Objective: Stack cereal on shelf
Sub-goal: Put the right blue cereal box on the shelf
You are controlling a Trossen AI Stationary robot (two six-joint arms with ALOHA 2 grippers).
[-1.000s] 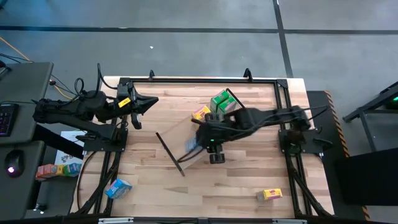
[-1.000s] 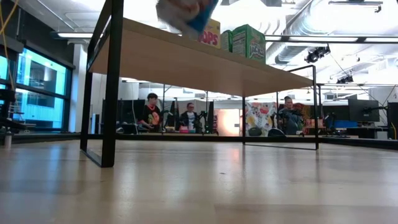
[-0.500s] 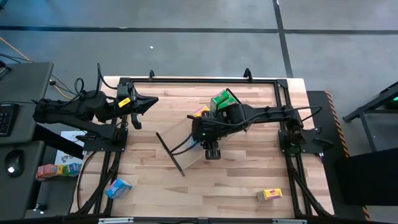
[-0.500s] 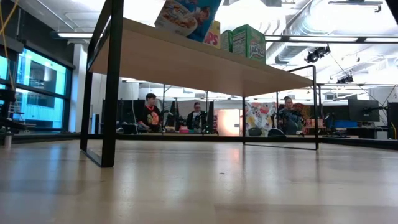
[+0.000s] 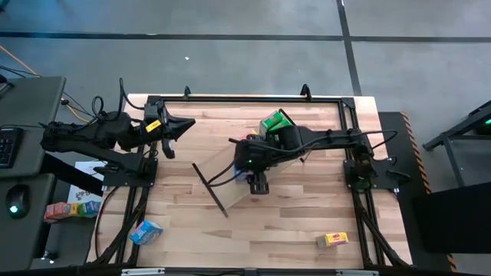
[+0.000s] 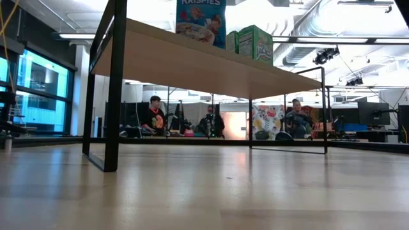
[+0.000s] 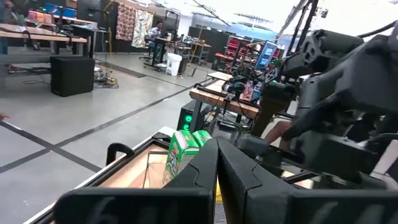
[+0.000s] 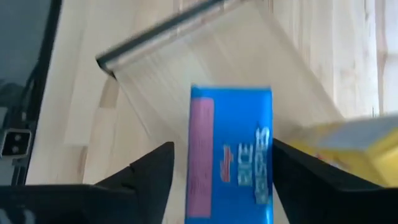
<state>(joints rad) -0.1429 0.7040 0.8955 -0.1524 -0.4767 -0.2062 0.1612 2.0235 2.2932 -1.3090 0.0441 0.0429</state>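
Note:
The shelf [image 5: 230,172] stands slantwise mid-table on its dark end panels; in the low view its board [image 6: 192,64] shows from below. My right gripper [image 5: 255,178] hangs over it, opening around a blue cereal box [image 6: 200,22] that stands upright at the board's top. Beside it a yellow box [image 8: 348,140] and two green boxes [image 6: 255,43] stand on the shelf. My left gripper [image 5: 180,125] waits shut near the table's far left corner. My right gripper comes from above, pointing down, with one finger [image 8: 152,177] on either side of the blue box's upper end [image 8: 230,199]. The box is upright below the fingers. Its lower end [image 6: 201,39] is at the shelf top; whether it rests there I cannot tell.
A blue box [image 5: 146,230] lies near the table's near left corner, and a yellow box [image 5: 332,240] lies near its near right corner. Dark rails [image 5: 245,98] frame the tabletop. More boxes [image 5: 65,208] sit off the table at left. People sit in the room behind.
My right gripper has carried the blue box toward the table's far left, along the shelf toward the other boxes. The box was tilted and blurred a second ago and now stands upright at the shelf top.

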